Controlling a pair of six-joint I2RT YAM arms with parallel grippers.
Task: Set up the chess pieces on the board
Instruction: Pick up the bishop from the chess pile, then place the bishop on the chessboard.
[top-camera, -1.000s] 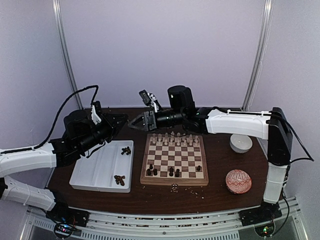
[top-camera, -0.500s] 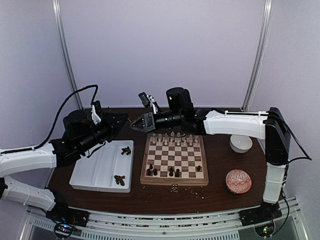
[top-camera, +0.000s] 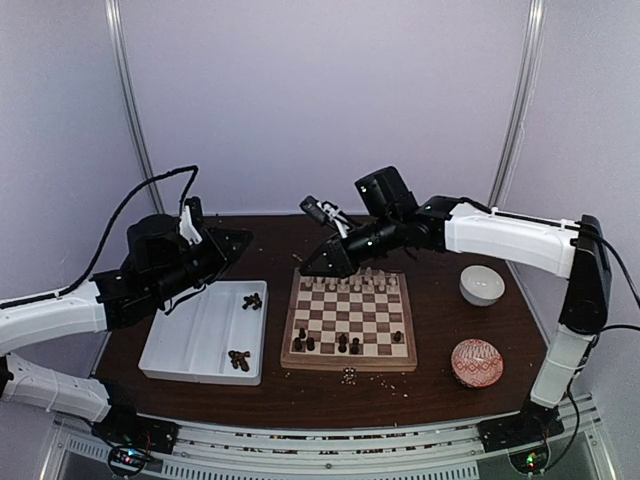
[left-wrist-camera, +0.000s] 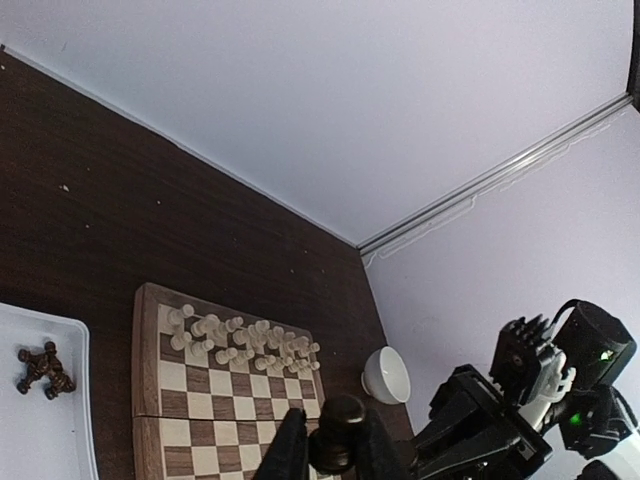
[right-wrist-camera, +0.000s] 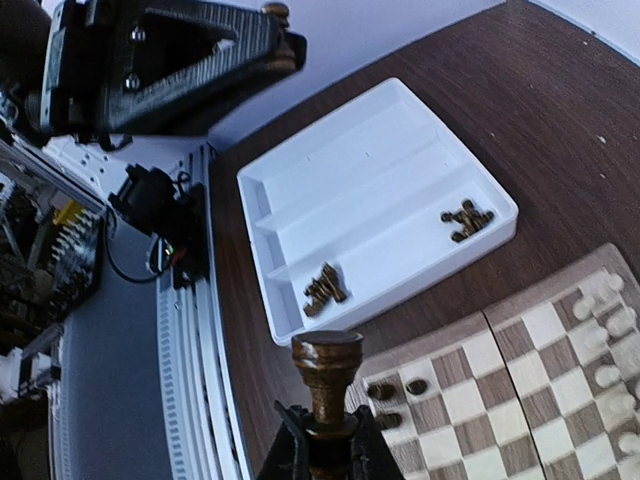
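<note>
One dark piece (right-wrist-camera: 327, 375) is pinched by the right gripper (right-wrist-camera: 325, 445), raised by the far-left corner of the board (top-camera: 350, 315), and a second dark piece (left-wrist-camera: 340, 425) is pinched by the left gripper (left-wrist-camera: 338, 460) beyond the white tray (top-camera: 190, 340).

The board (top-camera: 349, 320) lies open mid-rows — cream pieces (top-camera: 351, 281) crowd its far edge.

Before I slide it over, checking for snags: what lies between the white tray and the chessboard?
Only bare dark tabletop between tray and board, shown in the top view.
</note>
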